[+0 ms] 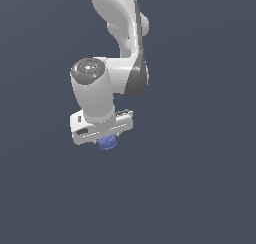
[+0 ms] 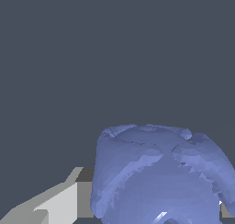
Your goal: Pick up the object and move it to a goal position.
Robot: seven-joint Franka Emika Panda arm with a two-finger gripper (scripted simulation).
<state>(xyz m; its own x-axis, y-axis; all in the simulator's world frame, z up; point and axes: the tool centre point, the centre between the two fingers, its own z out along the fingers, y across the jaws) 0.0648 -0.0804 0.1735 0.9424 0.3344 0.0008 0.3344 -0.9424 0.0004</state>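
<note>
From where I am standing, the biggest thing is the white and grey jointed robot arm [image 1: 112,53], which is coming down from the top of the exterior view and is bending toward that view's left. Its round wrist is pointing down, and under it the wide white pincer [image 1: 106,140] is hanging.

Around the arm I am seeing only a plain dark blue-grey background. I cannot tell where a counter is, or if there is one under the arm at all.

Just below the body of the pincer, the small periwinkle-blue knobbly lump [image 1: 107,143] is showing. It is much narrower than the pincer and is sitting right under its middle. In the wrist view the same lump [image 2: 160,177] is filling the lower part of the picture, very close to the camera, and one pale grey finger [image 2: 59,202] is lying against its side. The other finger is almost out of sight at the edge. So I judge the pincer is open wide around the lump and is carrying it.

About the progress: the picking up seems to be done, because the lump is appearing to hang with nothing under it. What is remaining is bringing it to the goal position. No goal marker is visible in either view, so I cannot say how near it is.
</note>
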